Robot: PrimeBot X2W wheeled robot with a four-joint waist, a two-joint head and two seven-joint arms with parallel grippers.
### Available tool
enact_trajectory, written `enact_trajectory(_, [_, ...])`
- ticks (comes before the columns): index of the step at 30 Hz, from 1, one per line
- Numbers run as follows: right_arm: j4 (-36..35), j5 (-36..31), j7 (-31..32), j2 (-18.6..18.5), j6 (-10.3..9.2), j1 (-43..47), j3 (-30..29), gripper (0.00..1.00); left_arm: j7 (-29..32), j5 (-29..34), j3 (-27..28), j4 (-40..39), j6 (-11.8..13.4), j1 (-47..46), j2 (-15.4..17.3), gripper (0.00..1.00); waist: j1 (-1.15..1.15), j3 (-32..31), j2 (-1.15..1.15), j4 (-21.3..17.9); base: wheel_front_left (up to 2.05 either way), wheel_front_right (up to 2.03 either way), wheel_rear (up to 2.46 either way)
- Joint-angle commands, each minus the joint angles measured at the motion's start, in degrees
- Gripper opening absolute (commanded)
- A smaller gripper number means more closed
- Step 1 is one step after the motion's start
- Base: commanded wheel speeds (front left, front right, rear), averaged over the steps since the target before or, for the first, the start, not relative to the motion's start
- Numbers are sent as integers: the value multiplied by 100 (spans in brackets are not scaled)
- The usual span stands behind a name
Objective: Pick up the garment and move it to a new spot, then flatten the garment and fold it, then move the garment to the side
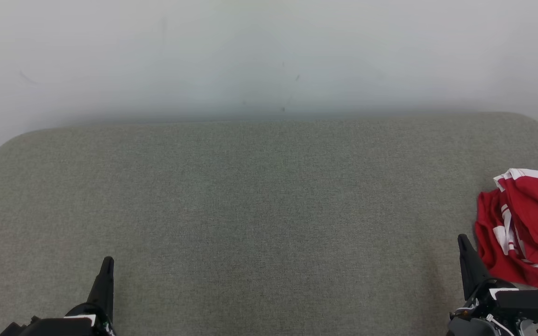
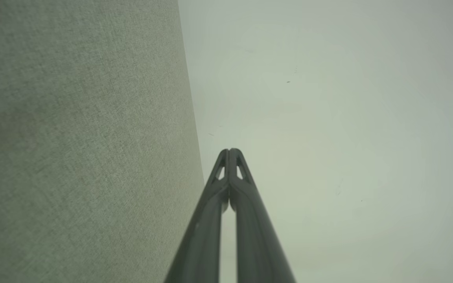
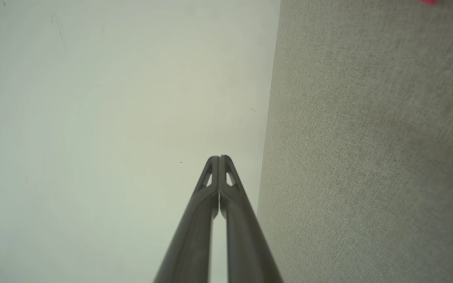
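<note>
1. The red, white-striped garment [image 1: 528,219] lies bunched at the right side of the table [image 1: 269,210], cut off by the head view's edge. No neat fold shows.
2. It is just beside the right gripper [image 1: 462,239], to its right and slightly ahead. I cannot tell its long axis.
3. The right gripper is pinched together and empty. The left gripper [image 1: 108,261] is likewise, well apart from the garment.
4. The scene fits a heap awaiting pickup or one already set aside. The right arm is nearer.

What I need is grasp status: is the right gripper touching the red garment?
Apart. In the right wrist view the shut right gripper hangs clear, with bare grey surface between it and the red garment at the top corner.
</note>
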Motion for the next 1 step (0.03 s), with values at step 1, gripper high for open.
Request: enact_trajectory(1, [-7,10,13,11,4,-48,-8,0,0,-28,19,6,-18,-61,30,0,0,0,0,0,0,0,0])
